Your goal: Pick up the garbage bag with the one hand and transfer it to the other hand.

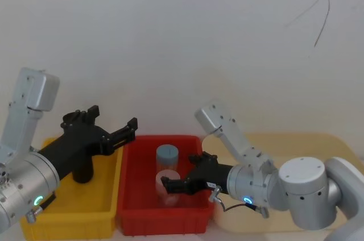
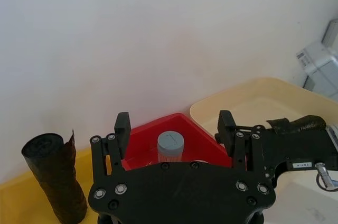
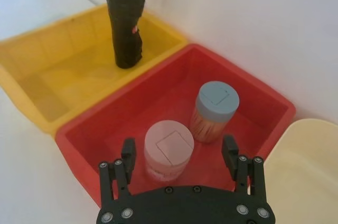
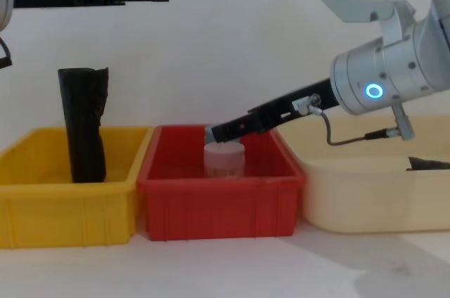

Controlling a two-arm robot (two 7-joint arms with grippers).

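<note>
Three bins are standing in a row in front of a white wall: a yellow bin [image 4: 67, 203] on the robot's left, a red bin [image 4: 221, 203] in the middle and a cream bin [image 4: 365, 199] on the right. Their side walls are touching or nearly touching.

**Contents**
- Yellow bin: a tall, slim black roll [image 4: 83, 126] with a ragged flap at its top is standing upright near the back wall, rising well above the rim.
- Red bin: two jars are standing upright close together. The blue-lidded jar [image 3: 216, 102] is sitting nearer the wall, and the pink-lidded jar [image 3: 169, 147] is sitting nearer the robot.
- Cream bin: the garbage bag [image 4: 427, 164] is showing as a dark crinkled shape just above the rim at the bin's right end. Most of it is hidden by the bin wall, so its pose cannot be told.

**End effectors**
- The left gripper [image 1: 114, 119], on the arm with the green ring light, is hovering high above the yellow bin and pointing toward the red bin. Its fingers are spread wide and are holding nothing.
- The right gripper [image 3: 178, 147], on the arm with the blue ring light, is reaching down into the red bin. Its fingers are spread apart just above the pink-lidded jar and are gripping nothing. It is well apart from the garbage bag.
</note>
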